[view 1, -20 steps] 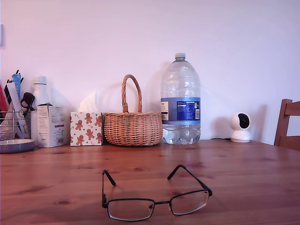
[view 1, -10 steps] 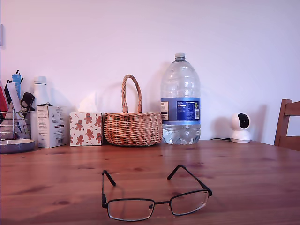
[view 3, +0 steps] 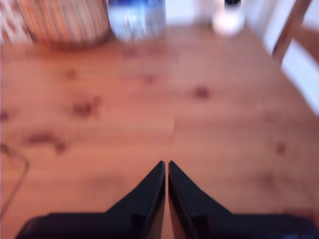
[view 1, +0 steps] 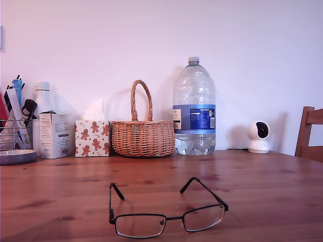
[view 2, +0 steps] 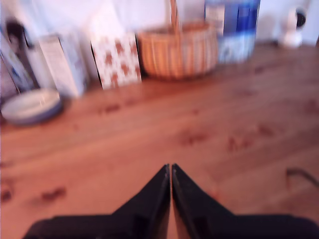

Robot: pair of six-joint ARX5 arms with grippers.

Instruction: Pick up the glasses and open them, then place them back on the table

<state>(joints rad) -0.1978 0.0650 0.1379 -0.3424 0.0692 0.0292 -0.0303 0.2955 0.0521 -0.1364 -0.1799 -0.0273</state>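
Glasses (view 1: 166,212), thin black wire frames with clear lenses, sit opened on the reddish-brown wooden table (view 1: 262,186), at six o'clock from the wicker basket (view 1: 143,136). My first gripper (view 2: 171,168) and my second gripper (view 3: 166,164) hover closed, empty.

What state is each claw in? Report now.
My first gripper: claw closed, holding nothing.
My second gripper: claw closed, holding nothing.

Black-framed glasses (view 1: 166,214), reddish-brown knotted table (view 1: 262,176), gingerbread-patterned box (view 1: 93,138), tan wicker basket (view 1: 143,135), blue-labelled bottle (view 1: 194,108).
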